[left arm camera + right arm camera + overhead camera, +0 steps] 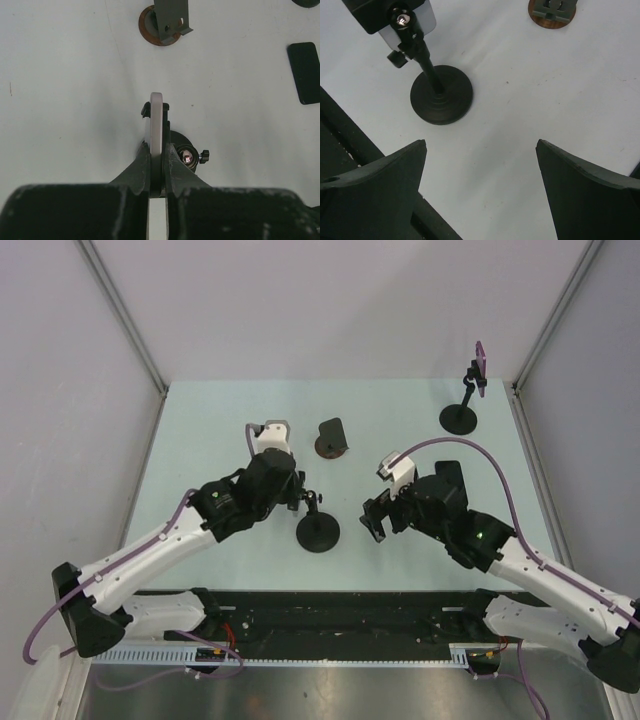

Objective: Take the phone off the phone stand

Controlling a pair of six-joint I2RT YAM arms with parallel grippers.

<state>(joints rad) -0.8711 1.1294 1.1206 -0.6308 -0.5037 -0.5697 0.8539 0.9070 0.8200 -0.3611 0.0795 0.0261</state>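
The phone (156, 115) is a thin pale slab seen edge-on in the left wrist view. Its far end sits in the black clamp of the phone stand (318, 531), a round black base with a short pole and a ball joint (187, 158). My left gripper (157, 150) is shut on the phone's two faces, just above the stand. In the top view the left gripper (296, 494) hides the phone. The right wrist view shows the stand base (441, 95) and a pale corner of the phone (426, 17). My right gripper (481, 145) is open and empty, right of the stand (378, 515).
A small grey holder on a round brown base (331, 439) stands behind the stand. A second black stand (459, 418) holding a purple phone (481, 364) stands at the back right. White walls close the table on three sides.
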